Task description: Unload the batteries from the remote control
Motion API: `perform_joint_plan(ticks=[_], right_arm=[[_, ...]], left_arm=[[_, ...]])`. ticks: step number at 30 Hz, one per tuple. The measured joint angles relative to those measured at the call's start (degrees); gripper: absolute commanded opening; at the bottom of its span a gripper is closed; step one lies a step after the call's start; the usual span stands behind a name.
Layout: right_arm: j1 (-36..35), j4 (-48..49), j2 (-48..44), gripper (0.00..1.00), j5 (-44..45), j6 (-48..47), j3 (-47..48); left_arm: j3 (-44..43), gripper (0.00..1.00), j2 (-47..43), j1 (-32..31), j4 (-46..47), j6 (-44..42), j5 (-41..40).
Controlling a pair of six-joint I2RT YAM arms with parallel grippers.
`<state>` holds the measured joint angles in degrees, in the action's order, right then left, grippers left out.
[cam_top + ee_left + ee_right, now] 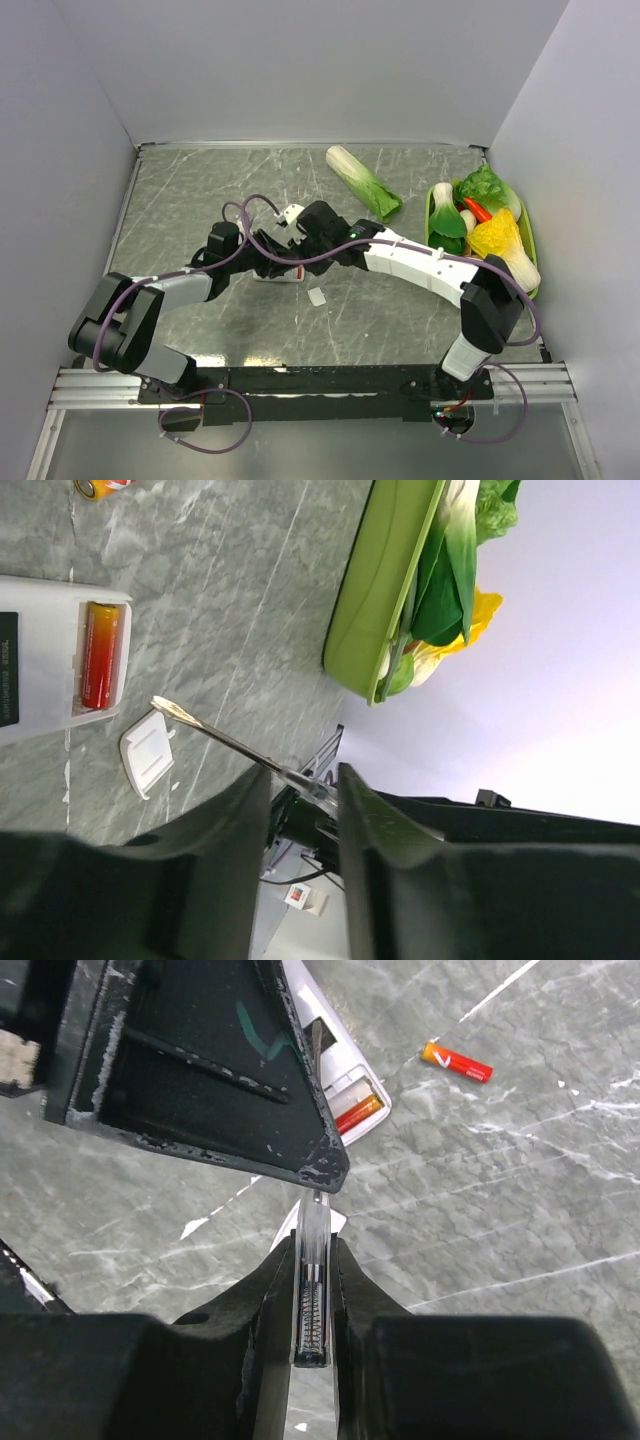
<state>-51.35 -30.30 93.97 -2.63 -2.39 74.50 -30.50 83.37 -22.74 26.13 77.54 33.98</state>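
The white remote control (pixel 35 650) lies on the table with its compartment open. One red battery (pixel 99 655) sits in it and also shows in the right wrist view (pixel 358 1112). The other battery (pixel 456 1061) lies loose on the table, apart from the remote. The small white cover (pixel 148 752) lies beside the remote. My right gripper (pixel 313 1245) is shut on the clear handle of a thin metal tool (pixel 225 740), whose tip hovers near the compartment. My left gripper (pixel 300 780) is slightly open; the tool passes through its gap, unclamped. Both grippers meet over the remote (pixel 283 276).
A green basket (pixel 531 235) at the right holds vegetables, including a red chili pepper (pixel 477 209). A napa cabbage (pixel 362 180) lies at the back centre. Grey walls enclose the left, back and right of the table.
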Motion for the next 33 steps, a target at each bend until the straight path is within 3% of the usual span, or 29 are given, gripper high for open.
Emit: perform_joint_plan(ticks=[5,8,9,10,16,21,24,33], right_arm=[[0.0,2.0,-1.3,0.00,-0.3,0.9,-0.9],[0.0,2.9,-2.2,0.00,-0.8,1.4,-1.9],[0.0,3.2,-2.3,0.04,-0.6,1.7,-2.1],[0.0,3.8,-2.3,0.06,-0.5,2.1,-2.4],[0.0,9.0,-4.7,0.18,0.1,4.1,-6.7],[0.0,14.1,-8.9,0.41,-0.3,4.7,-11.1],[-0.1,21.3,-13.5,0.50,0.1,5.1,-16.2],[-0.1,48.4,-25.6,0.66,-1.8,5.3,-33.4]], left_arm=[[0.0,0.36,0.0,0.0,0.4,2.2,-0.9],[0.0,0.16,-0.5,-0.1,0.4,3.4,-1.5],[0.0,0.05,-0.9,-0.1,0.5,4.5,-2.0],[0.0,0.01,-1.3,0.0,0.7,5.7,-2.5],[1.9,0.01,-2.0,0.2,6.3,12.4,-3.2],[4.0,0.01,-2.5,0.0,11.2,17.0,-2.2],[5.7,0.01,-4.0,-0.1,12.7,19.6,-2.3],[9.5,0.01,-6.9,-0.2,21.9,30.7,-2.3]])
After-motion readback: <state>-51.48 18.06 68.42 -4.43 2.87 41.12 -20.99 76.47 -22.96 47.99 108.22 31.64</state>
